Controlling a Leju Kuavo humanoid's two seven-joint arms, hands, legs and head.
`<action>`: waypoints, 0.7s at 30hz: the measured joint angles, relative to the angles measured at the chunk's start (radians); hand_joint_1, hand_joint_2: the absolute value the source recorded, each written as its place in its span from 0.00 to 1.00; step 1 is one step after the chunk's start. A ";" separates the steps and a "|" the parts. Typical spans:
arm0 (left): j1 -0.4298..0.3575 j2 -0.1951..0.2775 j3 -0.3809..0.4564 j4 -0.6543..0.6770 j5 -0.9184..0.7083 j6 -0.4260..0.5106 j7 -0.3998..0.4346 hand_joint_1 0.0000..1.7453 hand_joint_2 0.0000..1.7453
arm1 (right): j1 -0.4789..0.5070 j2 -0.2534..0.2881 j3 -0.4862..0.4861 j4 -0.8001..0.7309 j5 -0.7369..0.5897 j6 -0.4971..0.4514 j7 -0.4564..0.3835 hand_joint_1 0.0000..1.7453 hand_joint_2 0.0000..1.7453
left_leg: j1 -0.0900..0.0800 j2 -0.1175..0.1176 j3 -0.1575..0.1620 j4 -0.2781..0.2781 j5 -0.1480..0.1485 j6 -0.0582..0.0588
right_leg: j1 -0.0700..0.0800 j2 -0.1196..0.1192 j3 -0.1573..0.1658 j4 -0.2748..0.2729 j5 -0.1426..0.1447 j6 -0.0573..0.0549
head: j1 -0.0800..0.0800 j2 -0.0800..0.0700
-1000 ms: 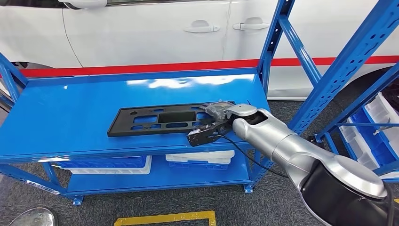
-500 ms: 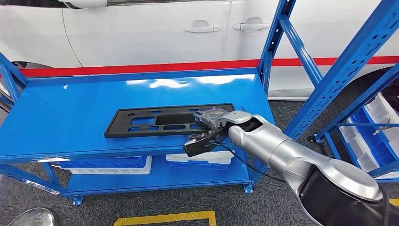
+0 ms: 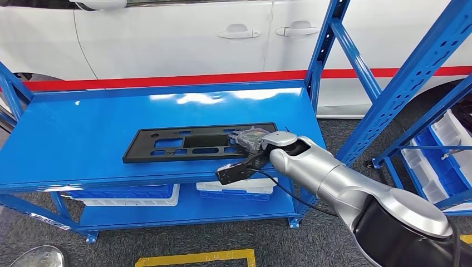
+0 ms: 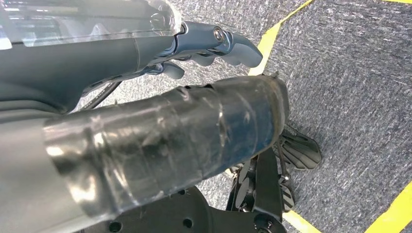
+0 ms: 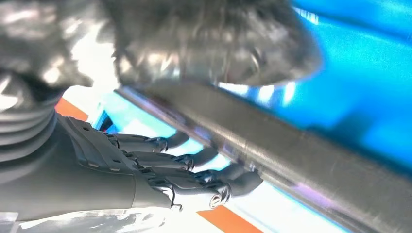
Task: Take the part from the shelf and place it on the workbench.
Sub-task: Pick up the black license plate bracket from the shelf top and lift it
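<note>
Part point(image 3: 192, 142): one is seen, a flat black plate, long and narrow, with several rectangular cut-outs. It is lying flat on the blue top point(image 3: 83, 139) of the workbench, near the front edge and towards the right end. Its right end is held by the right hand point(image 3: 250, 146): in the right wrist view the thumb point(image 5: 214, 43) is seen on one face of the part's edge point(image 5: 301, 160) and the dark fingers point(image 5: 194, 170) are curled under the other face, so the edge is gripped between them. That view is blurred, and the contact of each finger cannot be told. The silver right arm point(image 3: 334, 178) is brought in from the lower right, and a black cable point(image 3: 289, 189) is seen hanging under it.

The left hand point(image 4: 214, 46) is seen in the left wrist view above a grey carpet point(image 4: 350, 87) with yellow lines point(image 4: 277, 34); its fingers are held out open and nothing is held in them.

Under the top, white and blue bins point(image 3: 236, 188) are stored on the lower level. A second blue rack point(image 3: 412, 72) is standing at the right, with more bins point(image 3: 439, 150). Behind the workbench one white car point(image 3: 183, 39) is parked, with two door handles point(image 3: 238, 32), and a red stripe point(image 3: 167, 80) runs below it
</note>
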 joint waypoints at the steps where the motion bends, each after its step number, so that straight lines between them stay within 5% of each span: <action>1: 0.000 0.000 0.000 0.000 0.000 0.000 0.000 0.00 0.00 | 0.001 0.000 0.000 -0.001 0.001 -0.006 0.000 1.00 1.00 | 0.000 0.000 0.000 0.000 0.000 0.000 | 0.000 0.000 0.000 0.000 0.000 0.000 | 0.000 0.000; 21: -0.001 0.000 0.000 0.000 -0.005 0.000 0.001 0.00 0.00 | 0.008 -0.002 0.000 -0.015 0.003 -0.022 -0.011 1.00 1.00 | 0.000 0.000 0.001 0.000 0.000 0.000 | 0.000 0.000 0.001 0.000 0.000 0.000 | 0.000 0.000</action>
